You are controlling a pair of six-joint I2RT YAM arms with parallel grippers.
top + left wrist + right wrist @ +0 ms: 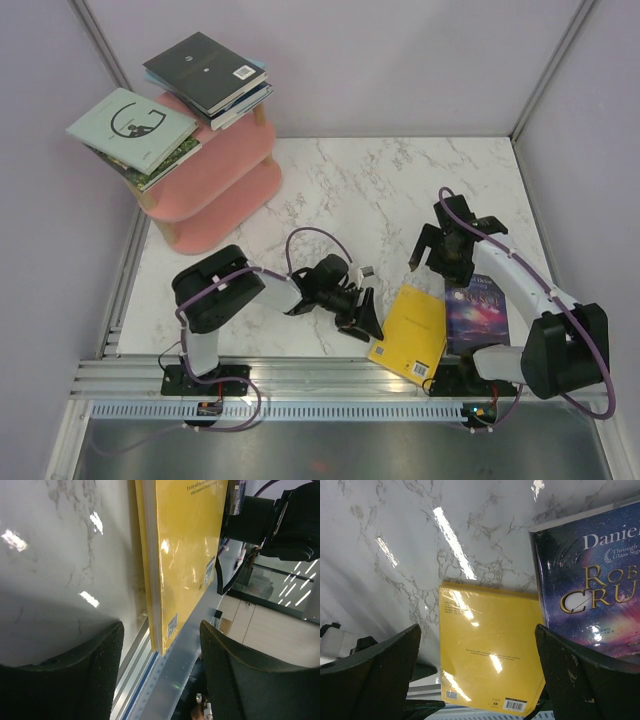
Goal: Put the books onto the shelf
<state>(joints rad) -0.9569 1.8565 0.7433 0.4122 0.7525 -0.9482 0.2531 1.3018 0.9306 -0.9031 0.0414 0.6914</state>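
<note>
Yellow book [413,330]; left hand [368,325] apart at its corner; right hand [438,268] apart above.

Cannot read the fine print on the glossy yellow paperback [190,555], cropped at the top of the left wrist view. See only part of the purple galaxy-cover paperback [590,580], cut by the right wrist view's right edge, title truncated; from above, partly hidden under the white right arm [525,280].
</note>
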